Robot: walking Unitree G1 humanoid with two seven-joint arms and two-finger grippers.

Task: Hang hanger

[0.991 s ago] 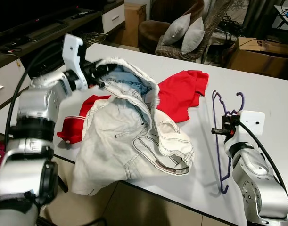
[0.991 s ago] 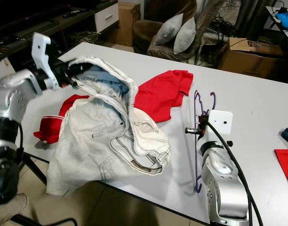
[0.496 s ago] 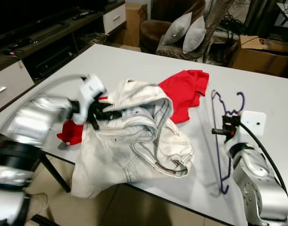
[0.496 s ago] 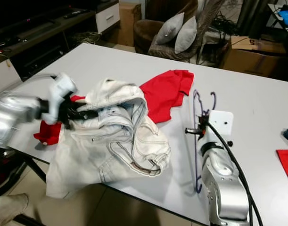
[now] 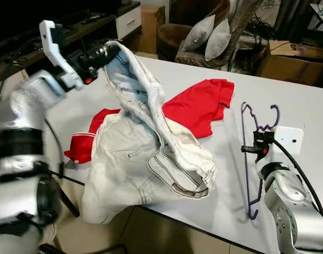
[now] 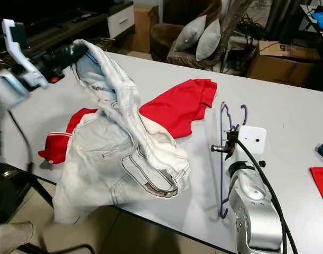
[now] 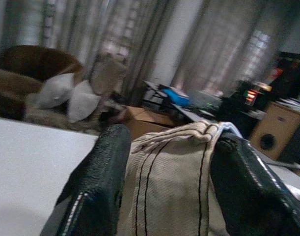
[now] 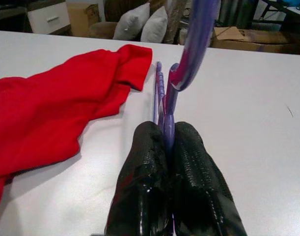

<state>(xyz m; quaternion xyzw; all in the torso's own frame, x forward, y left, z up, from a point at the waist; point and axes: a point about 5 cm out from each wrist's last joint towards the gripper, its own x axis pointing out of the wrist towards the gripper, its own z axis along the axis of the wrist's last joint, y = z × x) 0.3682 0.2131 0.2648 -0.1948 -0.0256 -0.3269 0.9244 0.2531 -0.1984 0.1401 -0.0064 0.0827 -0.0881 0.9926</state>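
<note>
A purple plastic hanger point(image 5: 250, 159) is held upright just above the white table point(image 5: 304, 106) at the right, its hook pointing up. My right gripper point(image 8: 167, 147) is shut on the hanger point(image 8: 186, 59) just below the hook. A pair of white jeans point(image 5: 150, 159) lies heaped at the table's near left edge. My left gripper point(image 5: 105, 51) is shut on the jeans' waistband point(image 7: 172, 167) and holds it high above the table, with the rest trailing down to the heap.
A red garment point(image 5: 198, 106) lies under and behind the jeans, and a red-and-white piece point(image 5: 82, 145) sticks out on the left. Another red cloth point(image 6: 321, 185) lies at the far right. Beyond the table stand an armchair with grey cushions point(image 5: 206, 32), cardboard boxes and a TV cabinet.
My left gripper has swung up and back from low over the heap, lifting the jeans' waistband high. The right gripper and hanger have stayed put.
</note>
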